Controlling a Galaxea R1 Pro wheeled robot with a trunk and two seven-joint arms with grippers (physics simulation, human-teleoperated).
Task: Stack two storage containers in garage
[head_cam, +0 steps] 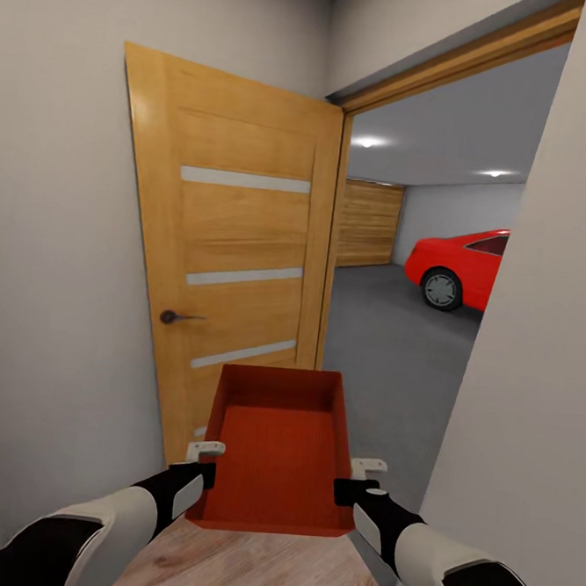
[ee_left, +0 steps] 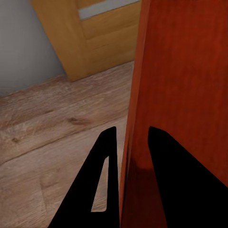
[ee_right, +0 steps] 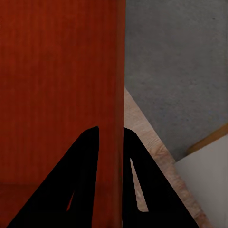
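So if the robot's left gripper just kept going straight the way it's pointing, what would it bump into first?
Judging by the left wrist view, the left gripper, clamped on the storage container's wall, points forward and down, so it would probably meet the wood plank floor short of the open door. Depth is hard to judge here.

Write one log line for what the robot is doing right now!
place: doorway to garage | carried: storage container | left gripper: shut on its wall | right gripper: shut on opposite wall | ahead: red car

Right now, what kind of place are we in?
Likely a house passage at the doorway into a garage. An open wooden door stands at the left, wood planks are underfoot, and past the frame lie a grey concrete floor and a red car.
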